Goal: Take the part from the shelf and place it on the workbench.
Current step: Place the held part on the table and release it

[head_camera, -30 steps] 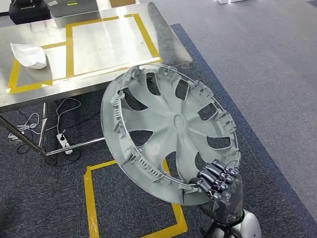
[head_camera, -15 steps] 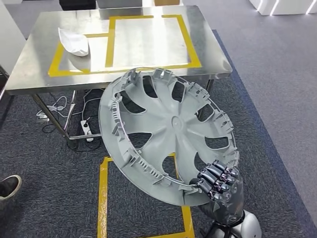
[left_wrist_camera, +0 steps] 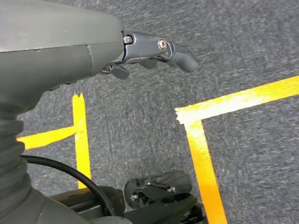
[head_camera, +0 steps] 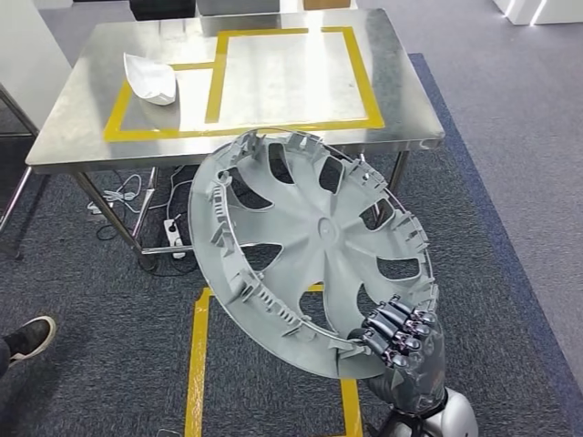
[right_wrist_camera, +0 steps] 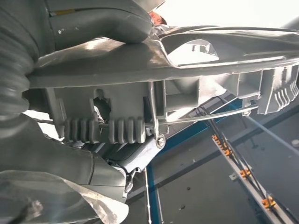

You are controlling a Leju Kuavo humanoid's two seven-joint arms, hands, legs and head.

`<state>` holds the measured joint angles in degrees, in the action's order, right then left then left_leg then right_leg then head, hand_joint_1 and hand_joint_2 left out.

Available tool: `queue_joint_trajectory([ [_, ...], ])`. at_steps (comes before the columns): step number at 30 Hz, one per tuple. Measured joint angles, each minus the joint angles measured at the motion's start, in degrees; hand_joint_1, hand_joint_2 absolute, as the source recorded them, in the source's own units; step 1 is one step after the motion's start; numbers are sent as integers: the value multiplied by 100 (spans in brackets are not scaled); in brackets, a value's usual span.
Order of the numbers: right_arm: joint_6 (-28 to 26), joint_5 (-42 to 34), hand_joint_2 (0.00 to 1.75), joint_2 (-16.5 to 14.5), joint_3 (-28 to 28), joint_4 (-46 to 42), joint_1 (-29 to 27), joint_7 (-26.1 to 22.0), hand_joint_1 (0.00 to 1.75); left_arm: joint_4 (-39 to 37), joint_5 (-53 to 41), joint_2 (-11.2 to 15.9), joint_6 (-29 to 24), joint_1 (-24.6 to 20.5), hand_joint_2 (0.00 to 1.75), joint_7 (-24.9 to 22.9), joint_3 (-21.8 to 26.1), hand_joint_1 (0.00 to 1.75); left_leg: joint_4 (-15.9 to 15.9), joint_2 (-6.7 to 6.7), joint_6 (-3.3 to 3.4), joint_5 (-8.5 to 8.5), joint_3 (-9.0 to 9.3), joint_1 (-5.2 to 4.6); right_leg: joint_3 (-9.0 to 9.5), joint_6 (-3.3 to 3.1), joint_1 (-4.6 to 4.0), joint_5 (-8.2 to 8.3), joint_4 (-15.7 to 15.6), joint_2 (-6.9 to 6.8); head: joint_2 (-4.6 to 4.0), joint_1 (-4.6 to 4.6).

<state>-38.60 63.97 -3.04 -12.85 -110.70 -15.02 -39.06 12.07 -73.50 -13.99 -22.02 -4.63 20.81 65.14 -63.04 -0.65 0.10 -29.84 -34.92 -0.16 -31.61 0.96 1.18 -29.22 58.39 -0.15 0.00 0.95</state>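
The part is a large grey wheel cover [head_camera: 312, 246] with its ribbed inner side up, tilted in the air in front of me. My right hand [head_camera: 405, 350] grips its near rim, fingers curled over the edge. The right wrist view has the rim [right_wrist_camera: 197, 51] close up, clamped under the thick thumb [right_wrist_camera: 105, 23]. The steel workbench [head_camera: 68, 127] with yellow tape rectangles stands just beyond the cover's far edge. My left hand [left_wrist_camera: 155, 49] hangs over the carpet with its fingers extended and nothing in them.
A white curved part [head_camera: 149, 78] lies on the workbench's left taped area. Cables and a power strip [head_camera: 173, 238] lie under the bench. Yellow tape [head_camera: 196, 364] marks the carpet at my feet. A person's shoe [head_camera: 29, 335] is at the left edge.
The camera has turned: the workbench has swung from the left toward the middle and now faces me more squarely. The wheel cover stays in my right hand. A shoe has come into view.
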Motion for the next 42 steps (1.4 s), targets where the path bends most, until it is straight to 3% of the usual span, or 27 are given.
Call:
queue_joint_trajectory([
  [2,0,-2,175,0,-2,1,1,1,175,0,-19,2,1,6,175,4,-16,0,-727,6,-51,-304,-346,24,44,-40,-1,-32,-2,-15,0,-16],
  [4,0,-8,175,0,-1,2,-7,2,175,0,-21,7,1,18,175,3,-32,0,-1230,8,-74,-380,-637,45,93,-51,-2,-71,-1,-13,0,-15],
  [5,0,-12,175,0,-1,2,-11,3,175,0,-21,9,1,22,175,0,-39,0,-1187,9,-73,-253,-652,50,126,-48,-2,-95,-1,-8,0,-17],
  [8,0,-29,175,0,0,2,-13,5,175,0,-22,13,1,23,175,-16,-53,0,-226,20,-26,360,-281,46,235,3,-13,-197,0,3,0,-17],
  [10,0,-40,175,2,1,2,-13,4,175,0,-25,10,1,16,175,-26,-62,0,194,32,22,409,-89,25,241,66,-33,-254,-1,0,0,-15],
  [14,0,-51,175,7,1,3,-11,3,175,0,-23,4,10,25,175,-8,-87,0,334,27,139,308,12,34,248,185,-27,-350,28,-10,0,-13],
  [16,0,-54,175,16,2,4,-12,3,175,0,-25,1,20,18,175,25,-95,0,374,28,204,289,67,49,-24,219,-23,-591,532,-1,0,1],
  [18,0,-62,175,27,3,8,-15,3,175,0,-25,2,30,15,175,51,-98,0,375,31,247,247,102,40,-515,234,-24,-842,1300,4,0,8],
  [19,0,-72,175,32,4,12,-20,3,175,0,-24,3,34,20,175,58,-99,0,374,29,255,219,131,36,-710,237,-24,-843,1538,5,0,7],
  [20,0,-83,175,35,4,15,-24,4,175,0,-23,6,36,26,175,59,-99,0,373,24,257,186,171,34,-802,237,-24,-724,1565,5,0,8],
  [21,0,-92,175,39,4,18,-28,5,175,0,-23,7,37,31,175,58,-99,0,373,16,250,146,225,34,-778,230,-24,-488,1361,5,0,9],
  [23,0,-102,175,42,3,21,-29,7,175,0,-24,5,38,33,175,51,-99,0,372,2,216,53,330,25,-530,202,-31,2,625,5,0,7],
  [25,0,-105,175,45,-1,27,-22,7,175,0,-34,7,41,27,175,18,-100,0,366,-7,156,-26,377,9,-311,156,-49,153,160,13,0,-2],
  [28,0,-113,175,46,-16,32,-26,11,175,0,-72,13,52,22,175,-34,-112,0,386,-7,63,-94,435,9,-208,70,-48,78,77,27,0,-9],
  [30,0,-115,175,46,-23,33,-26,16,175,0,-84,17,56,16,175,-41,-125,0,186,1,-3,-205,397,14,-101,7,-17,40,32,18,0,-36],
  [31,0,-115,175,46,-25,34,-25,17,175,0,-86,20,57,15,175,-44,-131,0,-89,5,-34,-314,268,26,-40,-18,-5,12,17,10,0,-51],
  [33,0,-116,175,46,-25,34,-22,15,175,0,-87,26,57,22,175,-55,-135,0,-854,8,-84,-553,-183,50,61,-45,-4,-76,14,1,0,-68],
  [34,0,-117,175,46,-25,35,-25,15,175,0,-87,28,57,32,175,-60,-136,0,-1139,9,-99,-579,-391,60,119,-42,-3,-127,14,6,0,-70],
  [35,0,-120,175,46,-25,36,-28,16,175,0,-86,31,57,41,175,-64,-136,0,-1236,9,-106,-486,-517,67,186,-34,-1,-183,14,13,0,-68],
  [36,0,-124,175,46,-25,36,-31,17,175,0,-86,33,57,48,175,-66,-137,0,-1117,10,-105,-276,-541,71,264,-21,3,-242,14,21,0,-70],
  [38,0,-131,175,46,-27,38,-30,17,175,-1,-86,37,57,52,175,-69,-137,0,-500,16,-79,240,-375,68,419,13,11,-369,3,30,-1,-70],
  [39,0,-135,175,46,-30,42,-25,16,175,-1,-86,37,57,53,175,-73,-137,0,-212,21,-58,377,-261,56,471,41,6,-430,-5,33,-1,-80],
  [40,0,-139,175,47,-30,44,-20,14,175,-2,-86,37,58,50,175,-78,-138,0,-2,27,-27,387,-159,42,497,71,0,-476,-21,32,-2,-80],
  [42,0,-153,175,48,-31,50,-14,9,175,-2,-86,37,58,49,175,-90,-140,0,177,29,51,245,-52,18,573,149,-12,-495,-63,27,-2,-77],
])
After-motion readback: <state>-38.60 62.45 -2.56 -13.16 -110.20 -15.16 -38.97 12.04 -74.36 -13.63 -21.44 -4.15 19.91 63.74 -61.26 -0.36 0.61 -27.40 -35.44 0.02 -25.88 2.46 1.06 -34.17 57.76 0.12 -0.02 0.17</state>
